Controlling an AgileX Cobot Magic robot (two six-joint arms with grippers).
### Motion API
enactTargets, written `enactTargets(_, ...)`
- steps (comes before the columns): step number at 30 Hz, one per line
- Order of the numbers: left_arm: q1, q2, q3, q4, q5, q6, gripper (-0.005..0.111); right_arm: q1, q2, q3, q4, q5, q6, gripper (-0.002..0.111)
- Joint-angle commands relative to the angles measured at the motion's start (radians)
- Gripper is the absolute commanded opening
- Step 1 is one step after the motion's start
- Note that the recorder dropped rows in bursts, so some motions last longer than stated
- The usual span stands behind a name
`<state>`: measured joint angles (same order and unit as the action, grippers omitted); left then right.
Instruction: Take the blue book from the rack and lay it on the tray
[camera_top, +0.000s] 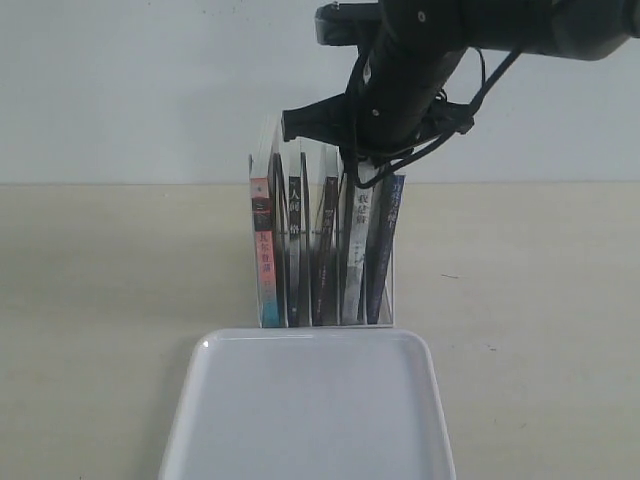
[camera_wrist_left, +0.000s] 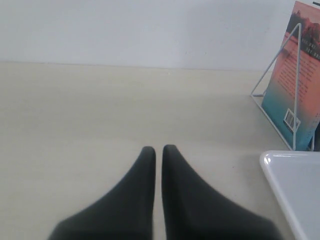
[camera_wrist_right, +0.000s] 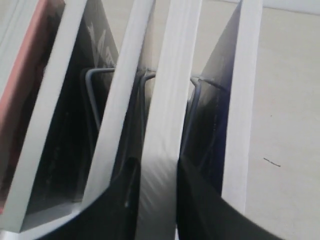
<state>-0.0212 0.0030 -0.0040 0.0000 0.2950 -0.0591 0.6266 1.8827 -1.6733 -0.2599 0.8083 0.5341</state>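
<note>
White plastic, nothing on it: the tray (camera_top: 310, 420) lies bare just in front of the rack (camera_top: 265, 150). The blue book (camera_top: 385, 250) leans in the rack's end slot on the right arm's side, not lifted. The right gripper (camera_wrist_right: 159, 170) is down among the books, set one book wide, seemingly astride the neighbouring grey-white-spined book (camera_top: 357, 250), pinching it. The left gripper (camera_wrist_left: 159, 150) hangs away from the rack, nearly closed, empty. Lift and lay-down remain.

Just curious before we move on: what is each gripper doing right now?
Left gripper: jaws closed, empty.
Right gripper: jaws closed on a book's top edge.
</note>
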Motion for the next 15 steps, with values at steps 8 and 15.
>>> enactTargets(8,0.001,-0.003,0.004,-0.011,0.002,0.002,0.004,0.001,-0.151,-0.004,-0.036,-0.034,0.008,0.0)
enactTargets(15,0.001,-0.003,0.004,-0.011,0.002,0.002,0.004,0.001,-0.199,-0.004,-0.063,-0.034,0.008,0.0)
